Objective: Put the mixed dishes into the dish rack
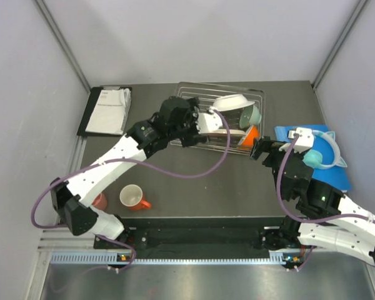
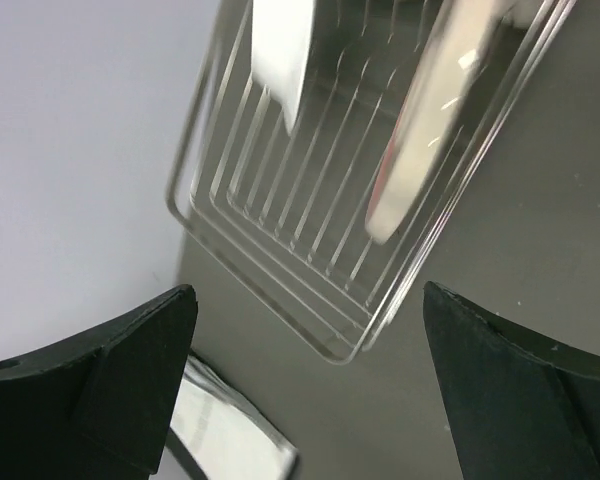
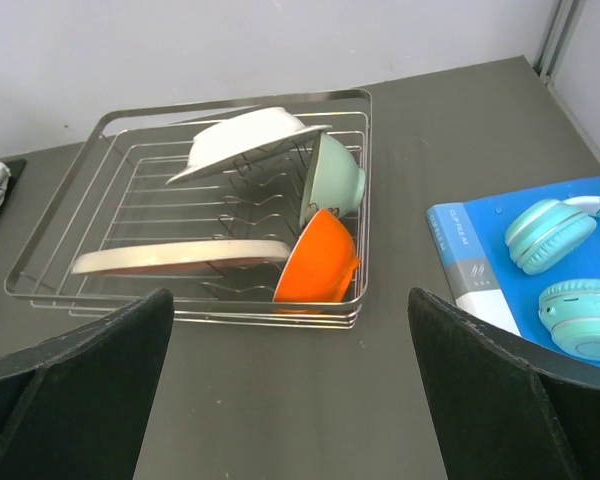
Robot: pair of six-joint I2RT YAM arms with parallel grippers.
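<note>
The dish rack (image 1: 194,89) (image 3: 60,250) (image 2: 280,300) stands at the back of the table. In it a white bowl (image 1: 232,102) (image 3: 245,140) leans over a mint green bowl (image 1: 254,114) (image 3: 335,180). An orange bowl (image 1: 251,134) (image 3: 320,260) and a pink-and-cream plate (image 3: 180,257) (image 2: 430,130) sit along its near side. A white mug with an orange handle (image 1: 132,197) and a salmon cup (image 1: 100,201) stand on the table at the front left. My left gripper (image 1: 176,114) (image 2: 310,380) hangs open over the rack's left end. My right gripper (image 1: 258,150) (image 3: 290,400) is open and empty, just right of the rack's near corner.
A black tray with white papers (image 1: 106,111) (image 2: 230,430) lies left of the rack. A blue book (image 1: 337,175) (image 3: 480,270) with teal headphones (image 1: 322,156) (image 3: 550,235) on it lies at the right. Grey walls close in on three sides.
</note>
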